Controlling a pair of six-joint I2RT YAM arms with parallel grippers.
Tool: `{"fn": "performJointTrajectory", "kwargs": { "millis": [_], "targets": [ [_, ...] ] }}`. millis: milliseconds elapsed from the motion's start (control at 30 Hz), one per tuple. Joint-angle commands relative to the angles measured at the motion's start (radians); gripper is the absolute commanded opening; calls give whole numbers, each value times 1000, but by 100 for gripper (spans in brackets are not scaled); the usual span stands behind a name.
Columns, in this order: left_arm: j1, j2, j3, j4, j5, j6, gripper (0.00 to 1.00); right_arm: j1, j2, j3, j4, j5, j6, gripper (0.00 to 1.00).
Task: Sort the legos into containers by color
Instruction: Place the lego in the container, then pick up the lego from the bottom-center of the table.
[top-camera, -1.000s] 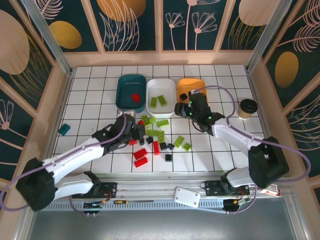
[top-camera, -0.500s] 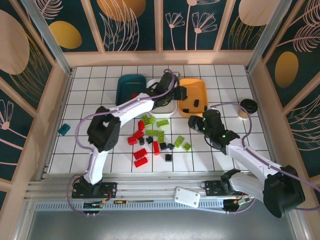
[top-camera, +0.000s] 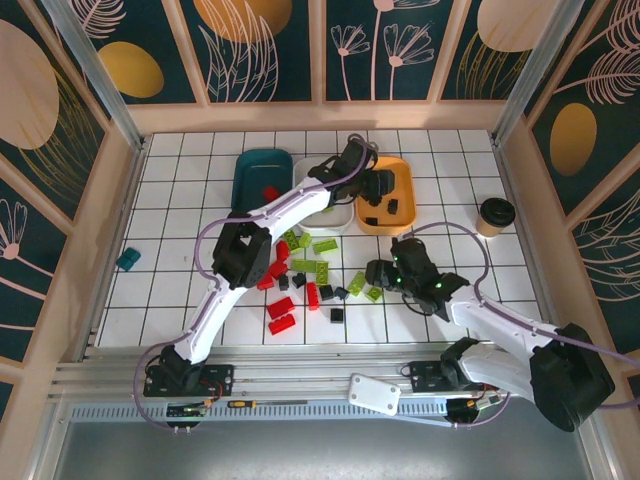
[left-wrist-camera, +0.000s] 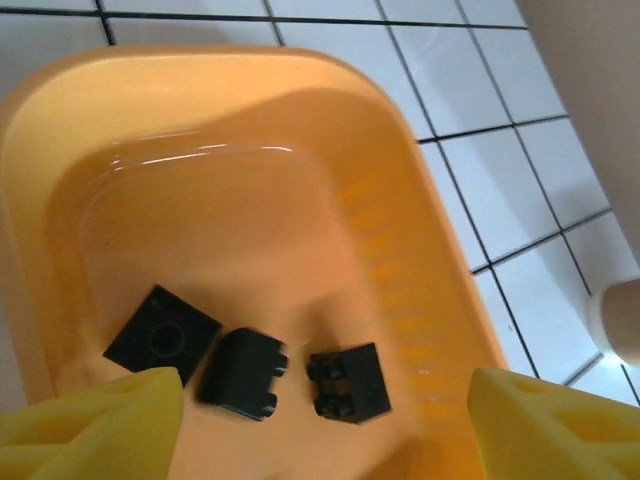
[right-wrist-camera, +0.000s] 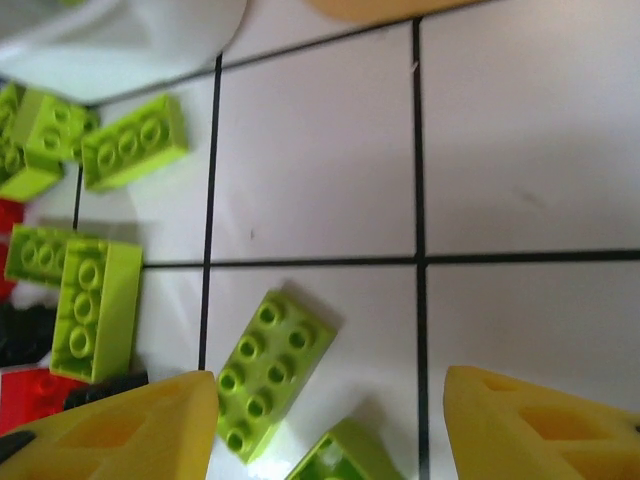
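Legos (top-camera: 310, 272) this small should be light, rigid and slick-sided. You can pinch firmly without harming them, but a skewed grip will likely squirt one out. Take each across its two long flat sides with the pads square to them, not over the studs or on a corner. Pick the loose ones at the heap's edge before those lying against neighbours.

Your left gripper (top-camera: 380, 190) hangs over the orange tray (top-camera: 405, 172), the right-hand one of the far row. Its fingers (left-wrist-camera: 90, 420) are spread wide with nothing between them, and three black bricks (left-wrist-camera: 243, 372) lie on the tray floor below.

Your right gripper (top-camera: 374, 272) sits low over the right edge of the heap, jaws parted and empty. A lime brick (right-wrist-camera: 270, 372) lies flat on the table between its fingers (right-wrist-camera: 540, 430), slanted to them. You would probably need to turn the wrist to meet its long sides.

There are three trays. The teal tray (top-camera: 245, 172), on the left, shows one red brick (top-camera: 269, 192). The white tray (top-camera: 338, 215) in the middle is partly covered by the left arm, so you cannot count its contents. Loose on the table are roughly seven lime, six red and five black, some overlapping.
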Motion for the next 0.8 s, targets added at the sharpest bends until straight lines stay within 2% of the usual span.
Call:
{"fn": "performJointTrajectory", "kwargs": {
  "millis": [0, 33, 100, 267, 367, 567, 767],
  "targets": [
    [-16, -198, -90, 75, 53, -6, 84, 47, 27, 20, -81, 22, 21, 63],
    [-21, -250, -148, 112, 57, -7, 87, 61, 33, 23, -93, 31, 30, 63],
    [-34, -382, -319, 204, 61, -10, 98, 92, 44, 27, -111, 57, 65, 64],
    [-50, -699, -754, 411, 28, -40, 99, 146, 72, 11, -65, 89, 124, 64],
    [-50, -871, -984, 478, -17, -56, 99, 151, 115, 14, -32, 87, 123, 64],
    [-49, -1125, -1328, 448, -154, -74, 99, 160, 166, 26, -54, 115, 116, 61],
    [-50, -1341, -1540, 380, -278, -98, 99, 158, 185, 25, -51, 133, 100, 53]
  ]
}}
